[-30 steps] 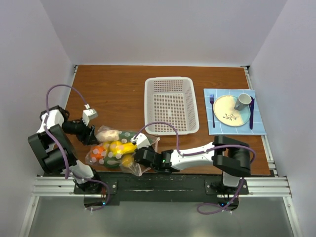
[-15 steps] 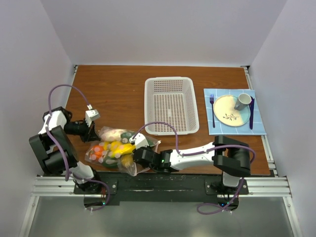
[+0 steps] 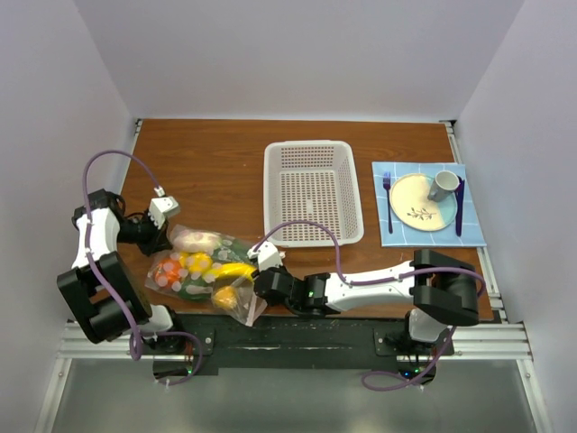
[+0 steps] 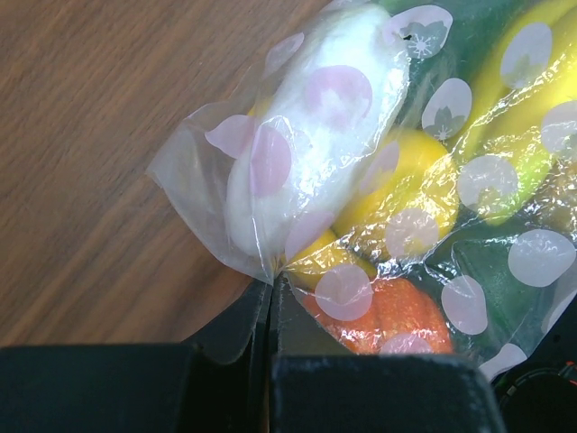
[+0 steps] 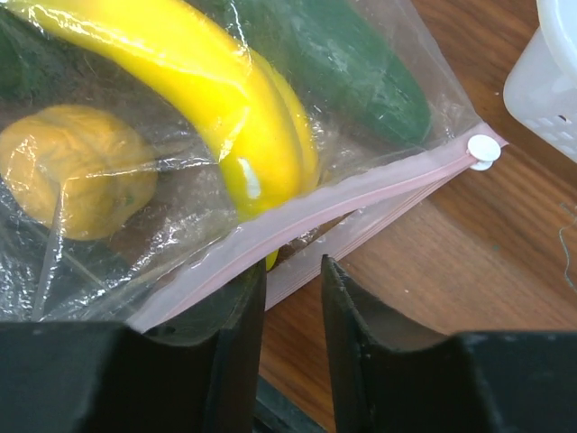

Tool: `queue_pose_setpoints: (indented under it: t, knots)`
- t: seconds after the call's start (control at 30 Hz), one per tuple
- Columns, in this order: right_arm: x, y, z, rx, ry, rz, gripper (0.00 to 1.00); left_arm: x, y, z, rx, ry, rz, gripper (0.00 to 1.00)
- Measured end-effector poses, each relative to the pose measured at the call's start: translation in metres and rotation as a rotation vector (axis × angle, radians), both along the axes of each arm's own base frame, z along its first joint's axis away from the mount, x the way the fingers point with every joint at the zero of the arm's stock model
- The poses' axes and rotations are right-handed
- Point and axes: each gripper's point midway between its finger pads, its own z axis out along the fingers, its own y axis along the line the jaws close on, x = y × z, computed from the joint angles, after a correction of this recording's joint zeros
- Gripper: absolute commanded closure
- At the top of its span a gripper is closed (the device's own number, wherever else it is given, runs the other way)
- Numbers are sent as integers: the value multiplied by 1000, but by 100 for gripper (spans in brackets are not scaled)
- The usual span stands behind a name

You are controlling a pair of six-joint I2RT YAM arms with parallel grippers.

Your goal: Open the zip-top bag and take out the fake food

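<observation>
The zip-top bag (image 3: 203, 271) lies at the near left of the table, clear with pale pink dots. The fake food is inside it: a white oval (image 4: 315, 135), a tomato (image 4: 397, 311), a banana (image 5: 207, 99), a lemon (image 5: 77, 171) and a cucumber (image 5: 343, 63). My left gripper (image 4: 270, 289) is shut on a pinch of the bag's film at its left end. My right gripper (image 5: 290, 280) is open at the bag's right end. The lower lip of the pink zip strip (image 5: 361, 194) lies between its fingers. The white slider (image 5: 482, 149) sits at the strip's far end.
A white perforated basket (image 3: 311, 191) stands just behind the bag's right end, its corner (image 5: 554, 90) close to the slider. On a blue mat at the back right are a cream plate (image 3: 416, 203), a grey mug (image 3: 442, 185) and cutlery.
My left gripper has shut on the bag's film and risen a little. The bag has shifted left. My right jaws have widened a little.
</observation>
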Motion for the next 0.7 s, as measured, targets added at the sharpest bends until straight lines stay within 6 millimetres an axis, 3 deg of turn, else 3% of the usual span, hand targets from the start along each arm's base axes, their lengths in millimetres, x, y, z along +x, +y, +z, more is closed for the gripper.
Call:
queue_pose_setpoints:
  t: [0.07, 0.1, 0.2, 0.23, 0.5, 0.7]
  knots:
    - [0, 0, 0, 0, 2, -2, 68, 0, 1, 0, 4, 3, 1, 100]
    - [0, 0, -1, 0, 1, -2, 57, -1, 1, 0, 8, 4, 4, 100]
    - [0, -1, -1, -3, 0, -5, 37, -2, 2, 0, 15, 7, 8, 100]
    - [1, -1, -1, -4, -1, -5, 35, -2, 2, 0, 16, 7, 8, 100]
    - [2, 4, -4, 5, -7, 0, 31, -3, 3, 0, 14, 12, 10, 100]
    - [1, 9, -39, -59, 7, 10, 37, -3, 3, 0, 15, 12, 10, 100]
